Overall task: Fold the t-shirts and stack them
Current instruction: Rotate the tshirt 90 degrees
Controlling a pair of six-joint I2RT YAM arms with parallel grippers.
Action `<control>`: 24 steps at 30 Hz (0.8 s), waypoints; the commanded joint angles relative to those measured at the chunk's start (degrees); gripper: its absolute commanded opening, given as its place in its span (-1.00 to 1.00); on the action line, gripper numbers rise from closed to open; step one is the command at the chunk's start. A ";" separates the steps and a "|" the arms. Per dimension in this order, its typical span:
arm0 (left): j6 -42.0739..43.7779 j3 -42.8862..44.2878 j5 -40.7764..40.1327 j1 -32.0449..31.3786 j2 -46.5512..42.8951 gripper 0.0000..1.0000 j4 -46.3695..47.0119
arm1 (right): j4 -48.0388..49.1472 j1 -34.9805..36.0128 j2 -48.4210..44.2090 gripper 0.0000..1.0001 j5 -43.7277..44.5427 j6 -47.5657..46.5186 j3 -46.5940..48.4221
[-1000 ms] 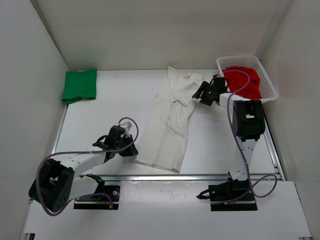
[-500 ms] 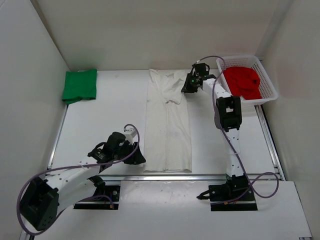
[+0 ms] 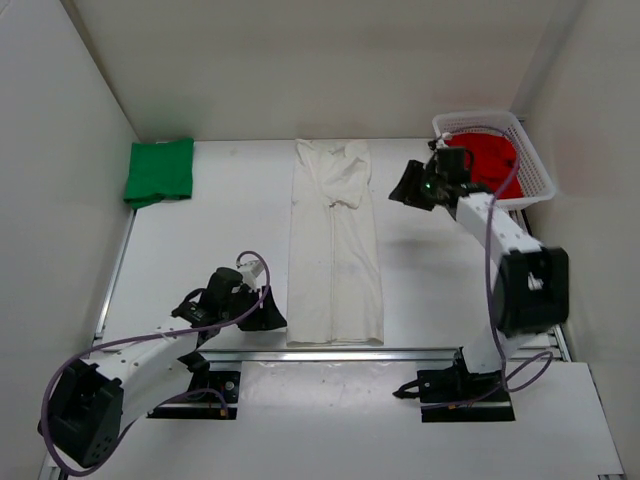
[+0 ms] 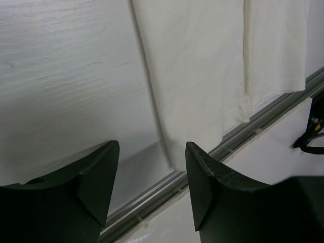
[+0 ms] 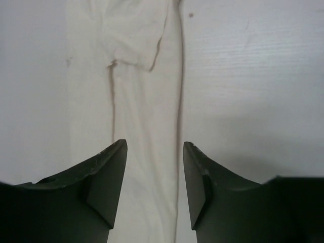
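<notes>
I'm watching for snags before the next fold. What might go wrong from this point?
The near hem of the off-white shirt lies right by the table's rail, so the open left fingers may snag metal or drag cloth off. The right fingers hang beside the basket; a swing could knock it.

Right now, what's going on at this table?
The off-white shirt lies flat in the middle of the table, folded lengthwise into a long strip. The left fingers are open by its near left corner. The right fingers are open beside its far end, on the basket side. Neither holds anything. The green shirt sits folded at the far left, and the red shirt is bunched in the basket.
</notes>
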 commanded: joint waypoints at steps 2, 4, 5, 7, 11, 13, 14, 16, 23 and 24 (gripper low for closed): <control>0.65 -0.72 0.20 -1.04 0.35 0.31 -0.56 | 11.49 4.28 -15.86 -0.08 -0.41 2.69 -19.84; 0.04 -0.90 -0.23 -2.71 0.18 0.34 -0.48 | 10.61 5.78 -20.27 -0.12 -0.32 3.12 -26.52; -0.66 -0.72 -0.23 -3.67 0.35 0.36 -0.22 | 10.52 6.92 -24.29 -0.13 0.11 3.73 -31.18; -1.10 -0.46 0.03 -4.91 1.58 0.37 0.14 | 8.85 9.30 -29.77 -0.13 0.91 4.27 -37.36; -2.33 -0.37 0.38 -7.28 3.16 0.29 1.28 | 2.01 13.60 -42.58 -0.14 2.49 7.50 -47.64; -2.51 -0.11 -0.49 -7.81 3.34 0.27 0.85 | -1.07 15.98 -48.12 -0.15 2.75 9.71 -50.81; -2.60 0.15 -1.02 -8.16 3.34 0.25 0.75 | -1.69 17.55 -49.28 -0.17 2.32 11.28 -52.65; -2.69 0.07 -0.59 -8.95 3.86 0.19 0.31 | -2.75 21.50 -52.88 -0.18 2.66 13.84 -55.21; -3.30 -0.01 -0.93 -11.33 5.98 0.03 0.57 | -1.96 26.70 -57.64 -0.22 2.84 20.78 -61.80; -3.74 -0.11 -1.20 -11.76 5.80 0.04 0.75 | -2.13 26.97 -57.73 -0.23 3.28 20.96 -62.51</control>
